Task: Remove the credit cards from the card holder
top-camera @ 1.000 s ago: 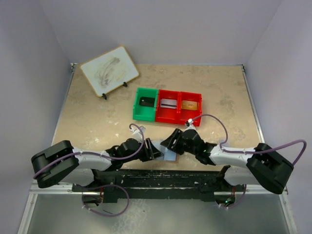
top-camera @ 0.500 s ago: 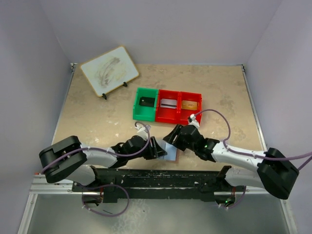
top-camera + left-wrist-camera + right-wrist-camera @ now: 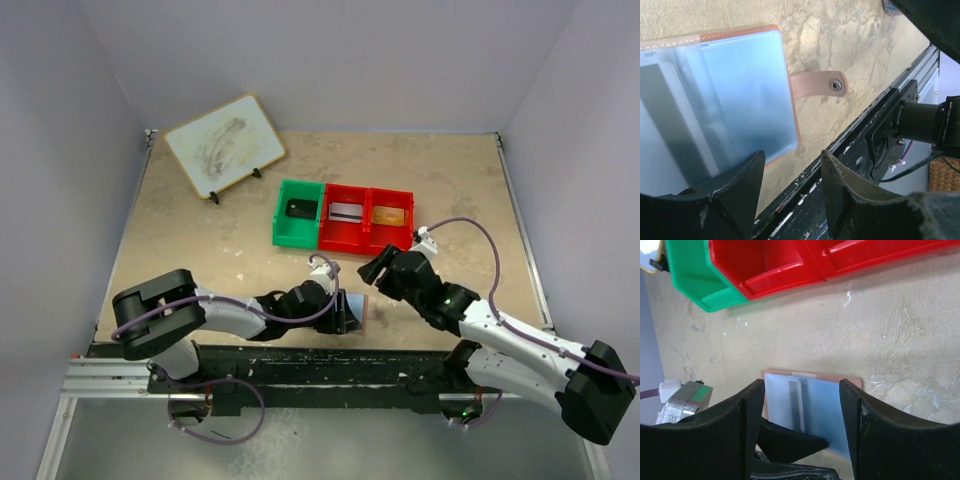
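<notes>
Across the beige mottled table (image 3: 200, 250), the biggest items sit far back: a pale board on a small stand (image 3: 224, 145) at the left rear, then a green bin (image 3: 298, 213) touching a two-compartment red bin (image 3: 365, 218) mid-table. Both arms reach low from the near edge and angle inward. The left arm is stretched inward to the card holder. The right arm is stretched out and raised higher at the wrist. The card holder (image 3: 740, 90) lies opened flat near the table's front edge, between the two grippers and well apart from the bins. It has a tan-pink leather border with pale stitching and glossy blue-grey inner panels. A grey strip shows under one panel; cannot tell what it is. The closure strap (image 3: 815, 85) sticks out sideways onto the table, a small pale snap stud (image 3: 836, 86) at its tip. The left gripper (image 3: 792, 165) is low at the holder's near edge with its jaws parted, one finger overlapping the blue panel, nothing clamped. The right gripper (image 3: 801, 390) hovers above the holder, released and spread wide, carrying nothing.
</notes>
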`<state>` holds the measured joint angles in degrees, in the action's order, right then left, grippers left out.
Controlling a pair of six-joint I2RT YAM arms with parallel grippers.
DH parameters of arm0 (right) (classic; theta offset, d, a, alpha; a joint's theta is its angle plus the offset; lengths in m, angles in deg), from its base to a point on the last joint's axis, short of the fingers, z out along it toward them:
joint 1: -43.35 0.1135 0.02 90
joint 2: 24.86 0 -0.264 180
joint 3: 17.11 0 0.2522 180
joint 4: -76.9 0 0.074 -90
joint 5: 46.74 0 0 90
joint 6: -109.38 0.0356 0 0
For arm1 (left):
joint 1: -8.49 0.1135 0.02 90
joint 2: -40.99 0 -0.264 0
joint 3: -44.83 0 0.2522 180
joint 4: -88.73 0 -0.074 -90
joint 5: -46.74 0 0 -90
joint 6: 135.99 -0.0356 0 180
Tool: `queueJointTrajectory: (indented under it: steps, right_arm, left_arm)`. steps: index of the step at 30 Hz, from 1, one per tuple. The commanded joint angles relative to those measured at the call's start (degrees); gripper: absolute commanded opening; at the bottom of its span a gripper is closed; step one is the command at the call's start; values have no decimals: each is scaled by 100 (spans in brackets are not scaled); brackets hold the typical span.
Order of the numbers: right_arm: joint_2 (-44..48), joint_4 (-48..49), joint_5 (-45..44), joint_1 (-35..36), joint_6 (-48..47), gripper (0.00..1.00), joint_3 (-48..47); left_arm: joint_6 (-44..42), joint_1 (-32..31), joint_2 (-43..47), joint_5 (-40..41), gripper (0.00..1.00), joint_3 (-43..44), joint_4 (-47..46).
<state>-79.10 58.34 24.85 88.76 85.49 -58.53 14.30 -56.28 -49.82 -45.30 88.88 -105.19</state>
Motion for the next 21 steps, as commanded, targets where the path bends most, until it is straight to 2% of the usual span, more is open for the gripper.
queueJointTrajectory:
  steps: [1, 10, 16, 21]
  right_arm:
    - [379, 188, 298, -41, -352, 63, -43]
    - [158, 767, 1281, -41, -609, 60, -120]
    - [-420, 944, 1497, -41, -755, 59, -321]
    - [-987, 664, 1538, -17, -1148, 59, -722]
  left_arm:
    - [-90, -139, 202, 494, 49, 13, 133]
    - [-640, -150, 1400, 1107, 51, 357, 1581]
    - [-753, -133, 2314, 1881, 54, 50, 2377]
    - [-447, -119, 2956, 3140, 56, 39, 3849]
